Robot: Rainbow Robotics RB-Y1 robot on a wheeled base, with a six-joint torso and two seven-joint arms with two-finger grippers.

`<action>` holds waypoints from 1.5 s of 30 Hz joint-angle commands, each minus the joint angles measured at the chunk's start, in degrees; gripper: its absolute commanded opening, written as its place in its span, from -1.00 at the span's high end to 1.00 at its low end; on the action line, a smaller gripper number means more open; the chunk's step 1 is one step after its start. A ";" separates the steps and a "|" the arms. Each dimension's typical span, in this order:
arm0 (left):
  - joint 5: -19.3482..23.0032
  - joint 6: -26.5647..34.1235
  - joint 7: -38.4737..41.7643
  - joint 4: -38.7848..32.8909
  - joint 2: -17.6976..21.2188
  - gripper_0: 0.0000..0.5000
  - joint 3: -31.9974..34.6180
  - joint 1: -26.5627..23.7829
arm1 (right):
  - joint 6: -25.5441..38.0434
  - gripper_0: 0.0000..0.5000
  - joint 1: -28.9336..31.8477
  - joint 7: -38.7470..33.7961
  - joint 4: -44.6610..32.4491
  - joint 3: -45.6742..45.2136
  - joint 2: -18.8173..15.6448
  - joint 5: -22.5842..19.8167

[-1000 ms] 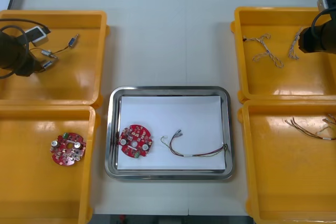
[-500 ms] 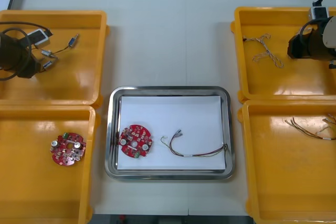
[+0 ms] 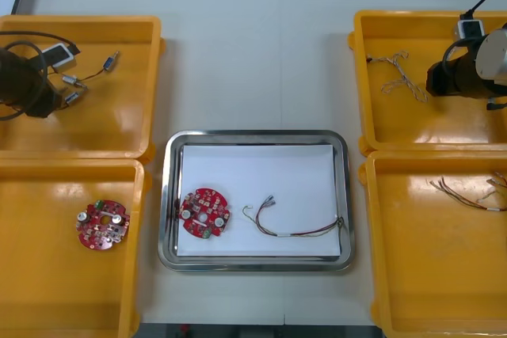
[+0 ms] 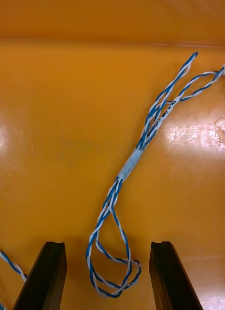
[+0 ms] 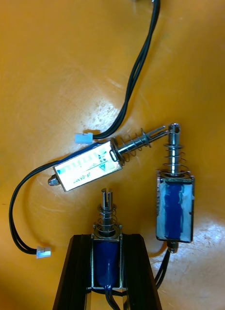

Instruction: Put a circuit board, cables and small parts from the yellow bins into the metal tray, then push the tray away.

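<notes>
Blue-and-white cable (image 4: 129,164) is lying between the wide-open fingers of the right pincer (image 4: 107,244). Left pincer (image 5: 106,237) is gripping one small metal part (image 5: 106,264), two more small metal parts (image 5: 88,167) (image 5: 174,208) lying just ahead.

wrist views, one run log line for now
left hand: shut on small metal part | right hand: open over twisted blue and white cable

We see the bench (image 3: 253,69) evenly lit from above, with faint shadows. The rim of the metal tray (image 3: 169,203) gleams. White glare sits on the floors of the far right yellow bin (image 4: 197,133) and the far left yellow bin (image 5: 105,114), where the small metal part (image 5: 106,254) in the left end effector (image 5: 107,238) glints.
</notes>
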 commanded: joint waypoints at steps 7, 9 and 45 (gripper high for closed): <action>0.91 3.07 -7.86 -1.91 3.11 1.00 3.12 -3.40 | -0.38 1.00 -2.33 -1.50 -0.56 1.88 0.67 -0.77; 1.18 4.03 -7.78 -2.18 3.20 1.00 3.65 -3.66 | 0.76 1.00 -2.42 -1.59 -0.56 1.88 0.67 -1.13; 6.80 22.14 8.13 -13.16 3.38 1.00 9.10 -3.75 | 33.10 1.00 -1.19 -1.50 -13.57 -3.48 -0.74 -4.73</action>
